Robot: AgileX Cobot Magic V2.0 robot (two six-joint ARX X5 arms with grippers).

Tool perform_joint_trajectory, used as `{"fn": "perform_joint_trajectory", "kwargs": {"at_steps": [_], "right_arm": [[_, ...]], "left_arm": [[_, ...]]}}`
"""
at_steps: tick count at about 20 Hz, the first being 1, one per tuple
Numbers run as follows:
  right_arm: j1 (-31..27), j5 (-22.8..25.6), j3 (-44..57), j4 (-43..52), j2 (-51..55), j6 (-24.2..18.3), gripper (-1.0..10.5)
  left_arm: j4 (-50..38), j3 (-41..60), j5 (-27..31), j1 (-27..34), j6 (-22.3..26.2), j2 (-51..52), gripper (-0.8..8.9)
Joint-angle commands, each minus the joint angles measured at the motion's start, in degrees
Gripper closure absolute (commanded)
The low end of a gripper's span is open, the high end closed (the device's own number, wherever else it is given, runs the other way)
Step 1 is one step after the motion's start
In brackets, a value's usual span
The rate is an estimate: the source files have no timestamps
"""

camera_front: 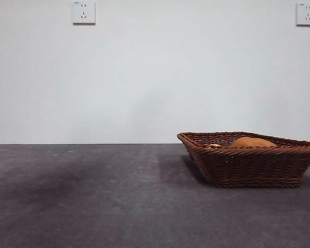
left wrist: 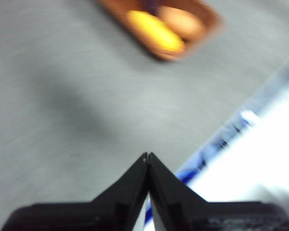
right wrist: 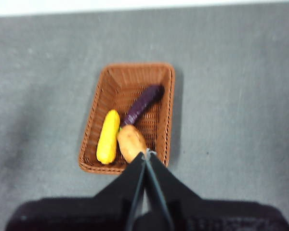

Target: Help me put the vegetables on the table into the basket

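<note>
1. Both hands hang above the grey surface (right wrist: 231, 96) with their black jaws pressed together tip to tip, and neither has hold of anything.
2. Right hand (right wrist: 146, 155): it is poised over the near end of the wicker basket (right wrist: 103, 86), its closed tips just above the potato (right wrist: 130, 142) as its own camera sees it.
3. Left hand (left wrist: 148, 156): it is well apart from the basket (left wrist: 209, 17), over bare surface near that surface's edge, where a blurred white area with blue marks begins. This view is smeared by blur.
4. All three vegetables lie inside the basket. The orange-brown potato sits at one end, the yellow corn cob (right wrist: 108, 136) lies beside it along one long wall, and the dark purple eggplant (right wrist: 143, 104) stretches on a slant from the potato toward the basket's middle.
5. From the front, the basket (camera_front: 250, 165) stands on the right part of the surface (camera_front: 93, 196), and only the potato's top (camera_front: 252, 142) rises above its braided rim.
6. Behind is a white wall with two sockets (camera_front: 83, 12).
</note>
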State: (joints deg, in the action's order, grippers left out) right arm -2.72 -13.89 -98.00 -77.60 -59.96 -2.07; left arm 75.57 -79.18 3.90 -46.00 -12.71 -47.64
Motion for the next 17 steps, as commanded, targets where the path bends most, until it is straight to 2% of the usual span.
{"fn": "perform_joint_trajectory", "kwargs": {"at_steps": [1, 2, 4, 6, 8, 12, 15, 17], "right_arm": [[0.0, 0.1, 0.2, -1.3, -3.1, 0.5, 9.6], [0.0, 0.0, 0.2, -1.3, -4.7, 0.5, 9.6], [0.0, 0.0, 0.2, -1.3, -8.0, 0.5, 9.6], [0.0, 0.0, 0.2, -1.3, -11.5, 0.5, 9.6], [0.0, 0.1, 0.2, -1.2, -14.8, 0.5, 9.6], [0.0, 0.1, 0.2, -1.2, -20.6, 0.5, 9.6], [0.0, 0.1, 0.2, -1.2, -23.9, 0.5, 9.6], [0.0, 0.1, 0.2, -1.2, -25.5, 0.5, 9.6]], "left_arm": [[-1.4, 0.8, 0.7, 11.7, 3.7, 0.6, 8.17], [-3.8, 1.7, 0.9, 16.6, 7.1, 1.3, 8.17], [-15.5, 7.1, 1.2, 26.0, 13.0, 5.2, 8.17], [-30.1, 16.1, -2.4, 33.1, 15.5, 10.7, 8.17], [-41.5, 26.9, -5.5, 37.2, 17.6, 15.5, 8.17], [-56.5, 51.6, -5.8, 41.2, 17.0, 26.3, 8.17], [-69.7, 67.7, -5.8, 43.1, 12.0, 34.1, 8.17], [-72.6, 73.9, -5.9, 44.7, 9.0, 38.2, 8.17]]}}
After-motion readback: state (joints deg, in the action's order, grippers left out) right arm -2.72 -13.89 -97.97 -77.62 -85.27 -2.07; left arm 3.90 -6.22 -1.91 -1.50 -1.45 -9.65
